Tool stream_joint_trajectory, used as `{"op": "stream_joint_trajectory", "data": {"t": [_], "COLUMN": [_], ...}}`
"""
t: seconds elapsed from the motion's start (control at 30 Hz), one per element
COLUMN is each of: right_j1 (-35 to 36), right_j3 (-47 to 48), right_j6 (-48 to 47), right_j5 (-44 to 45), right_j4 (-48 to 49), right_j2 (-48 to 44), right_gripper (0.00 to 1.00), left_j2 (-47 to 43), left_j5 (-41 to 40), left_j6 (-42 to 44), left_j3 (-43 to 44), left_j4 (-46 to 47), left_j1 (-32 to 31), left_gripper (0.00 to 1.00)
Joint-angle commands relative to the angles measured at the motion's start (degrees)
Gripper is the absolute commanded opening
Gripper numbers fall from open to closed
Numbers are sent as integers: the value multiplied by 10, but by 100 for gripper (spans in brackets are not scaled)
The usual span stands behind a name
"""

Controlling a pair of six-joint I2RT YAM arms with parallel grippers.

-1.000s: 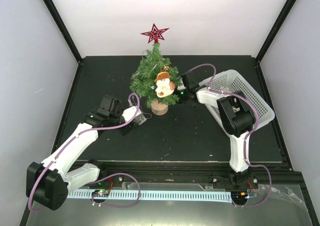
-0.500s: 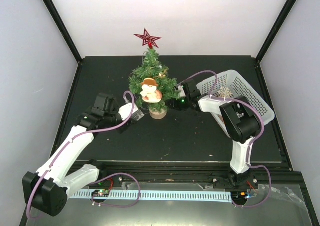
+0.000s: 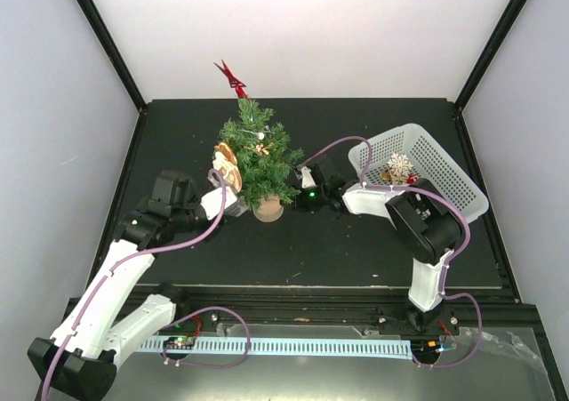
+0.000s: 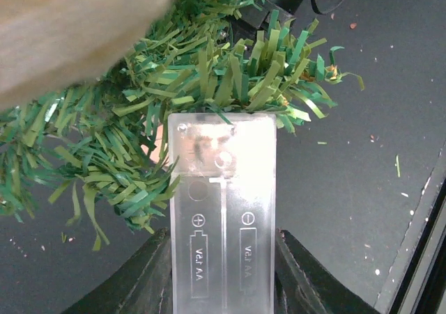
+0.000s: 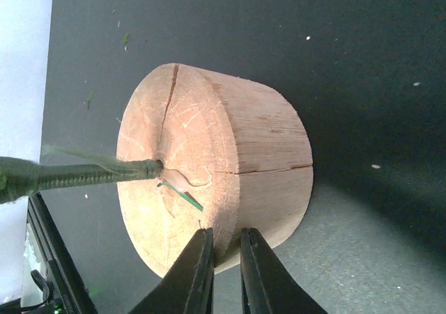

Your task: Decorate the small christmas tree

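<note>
L gripper clamps the AA battery box against the small christmas tree's low branches, prob so you can hide it. R gripper noses the wooden stump base, prob steadying it; can't tell if clenched.

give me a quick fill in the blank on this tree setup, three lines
1. The left gripper holds a clear ___ box marked AA.
2. The small christmas tree stands on a round ___ base.
3. The white basket holds a ___-shaped ornament.
Missing words: battery; wooden; snowflake.
</note>
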Motion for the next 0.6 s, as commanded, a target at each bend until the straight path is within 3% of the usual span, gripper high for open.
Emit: {"op": "stream_joint_trajectory", "data": {"t": [0.0, 0.27, 0.57], "right_j1": [8, 8, 8], "right_j3": [-16, -17, -5], "right_j6": [9, 3, 4], "right_j5": [18, 31, 30], "right_j4": [-16, -27, -32], "right_j2": [-3, -5, 3], "right_gripper": [12, 12, 11], "left_j2": [-27, -45, -36], "left_j5": [-21, -138, -238], "left_j6": [26, 67, 132], "left_j3": [21, 16, -1], "left_j4": [-44, -43, 19], "left_j1": [4, 16, 57], "left_gripper": [30, 29, 30]}}
